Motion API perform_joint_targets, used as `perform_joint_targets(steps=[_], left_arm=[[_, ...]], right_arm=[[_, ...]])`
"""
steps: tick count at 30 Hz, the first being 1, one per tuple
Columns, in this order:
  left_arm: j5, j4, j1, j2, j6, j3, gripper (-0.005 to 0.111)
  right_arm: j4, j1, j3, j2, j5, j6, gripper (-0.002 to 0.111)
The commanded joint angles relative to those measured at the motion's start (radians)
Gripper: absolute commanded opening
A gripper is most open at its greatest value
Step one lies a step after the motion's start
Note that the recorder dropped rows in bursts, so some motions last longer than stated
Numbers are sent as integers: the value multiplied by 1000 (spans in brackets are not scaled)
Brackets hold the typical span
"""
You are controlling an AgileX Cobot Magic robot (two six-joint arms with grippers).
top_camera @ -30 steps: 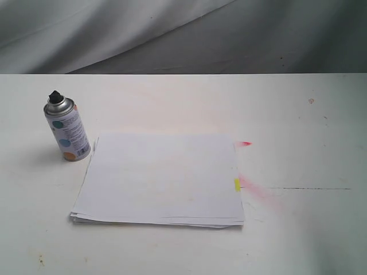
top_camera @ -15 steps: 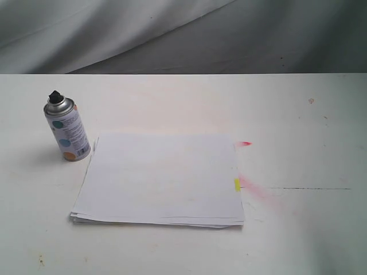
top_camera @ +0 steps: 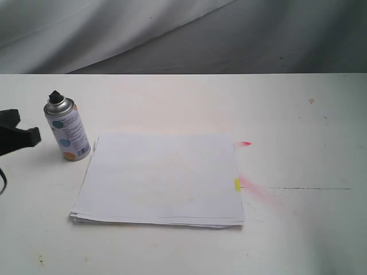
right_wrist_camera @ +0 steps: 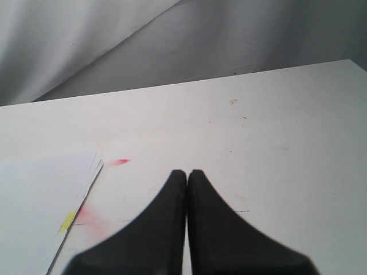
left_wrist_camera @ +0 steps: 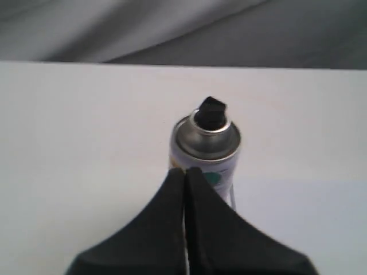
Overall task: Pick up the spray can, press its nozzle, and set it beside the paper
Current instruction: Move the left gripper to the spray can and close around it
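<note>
The spray can (top_camera: 67,129) stands upright on the white table, just off the paper's far left corner, its black nozzle (top_camera: 55,97) on top. The paper (top_camera: 160,177) lies flat mid-table, its yellow tab (top_camera: 237,184) on the right edge. My left gripper (top_camera: 31,136) enters from the left edge, a short gap from the can, shut and holding nothing. In the left wrist view the can (left_wrist_camera: 207,152) and nozzle (left_wrist_camera: 211,110) stand just beyond the closed left gripper (left_wrist_camera: 185,172). My right gripper (right_wrist_camera: 187,173) is shut and empty over bare table; the paper (right_wrist_camera: 40,200) lies to one side.
Red spray stains (top_camera: 255,189) mark the table right of the paper, with a small red dash (top_camera: 245,143) near its far right corner. A thin dark line (top_camera: 309,188) runs along the table. Grey cloth (top_camera: 183,34) hangs behind the far edge.
My left gripper has come into the exterior view from the left edge, moving toward the can. The can and the paper have not moved.
</note>
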Motion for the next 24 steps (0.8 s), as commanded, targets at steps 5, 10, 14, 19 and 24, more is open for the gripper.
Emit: perform_joint_targets(steps=[5, 10, 14, 19, 24], left_arm=[[-502, -77, -86, 277, -70, 167, 0], [-705, 45, -86, 459, -94, 167, 0], [-766, 47, -86, 585, -152, 140, 0], [-771, 52, -86, 708, -133, 71, 0], [-777, 46, -86, 728, -133, 46, 0]], right_arm=[[-4, 4, 4, -6, -1, -4, 0], [-4, 4, 4, -6, -1, -4, 0], [-4, 4, 4, -6, -1, -4, 0], [-4, 4, 4, -6, -1, -4, 0], [-4, 4, 4, -6, -1, -4, 0]])
